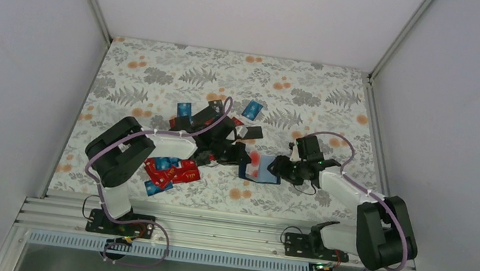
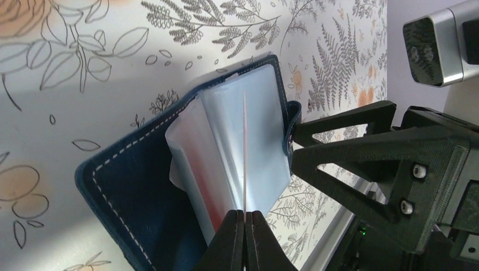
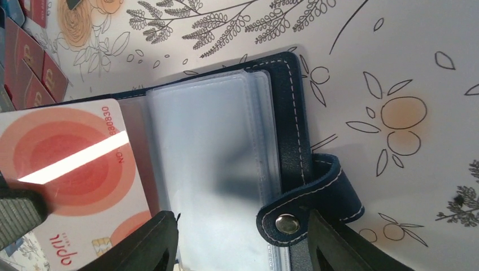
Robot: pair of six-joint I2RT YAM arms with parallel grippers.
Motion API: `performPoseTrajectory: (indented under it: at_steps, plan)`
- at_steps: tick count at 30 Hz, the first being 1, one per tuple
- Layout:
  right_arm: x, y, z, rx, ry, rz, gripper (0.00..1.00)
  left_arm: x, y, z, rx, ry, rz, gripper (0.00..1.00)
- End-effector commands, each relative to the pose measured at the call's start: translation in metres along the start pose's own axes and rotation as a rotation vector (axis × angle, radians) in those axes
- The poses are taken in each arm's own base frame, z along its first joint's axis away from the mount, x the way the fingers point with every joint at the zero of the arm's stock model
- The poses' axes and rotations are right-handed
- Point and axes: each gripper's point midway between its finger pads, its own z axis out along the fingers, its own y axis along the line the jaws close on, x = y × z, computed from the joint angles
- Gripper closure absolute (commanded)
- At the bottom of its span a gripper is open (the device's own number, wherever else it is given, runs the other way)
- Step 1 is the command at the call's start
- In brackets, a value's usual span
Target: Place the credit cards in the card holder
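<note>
Card holder: open on desk, sleeves up. Left hand: clamped on pink card, edge aimed at sleeves for insertion. Right hand: jaws apart astride clasp tab, likely steadying.

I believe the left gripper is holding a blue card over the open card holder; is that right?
Not quite: the card in the left gripper is pale pink with orange-red rings, not blue, as the right wrist view shows. It is indeed held over the open card holder.
</note>
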Motion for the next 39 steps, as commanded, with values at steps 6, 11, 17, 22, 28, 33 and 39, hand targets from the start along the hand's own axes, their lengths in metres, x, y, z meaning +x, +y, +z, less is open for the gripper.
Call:
performPoseTrajectory:
  at_steps: [6,11,17,22,28,33,39]
  plan:
    - [0.011,-0.017,0.011,0.032,0.022,0.029,0.41,0.017,0.001,0.003,0.006,0.088,-0.111,0.98]
    - [0.012,-0.017,0.013,0.03,0.027,0.022,0.4,0.019,0.005,0.004,-0.02,0.102,-0.129,0.98]
    - [0.014,-0.018,0.016,0.027,0.039,0.018,0.4,0.022,0.01,0.009,-0.028,0.12,-0.138,0.98]
    - [0.018,-0.02,0.019,0.023,0.051,0.015,0.41,0.022,0.01,0.012,-0.017,0.121,-0.143,0.98]
    - [0.02,-0.019,0.02,0.017,0.061,0.008,0.41,0.019,0.008,0.013,-0.005,0.114,-0.131,0.98]
    - [0.022,-0.02,0.021,0.015,0.071,0.003,0.41,0.017,0.011,0.015,-0.015,0.105,-0.124,0.98]
    - [0.024,-0.02,0.022,0.013,0.083,-0.003,0.41,0.012,0.012,0.019,-0.019,0.085,-0.112,0.98]
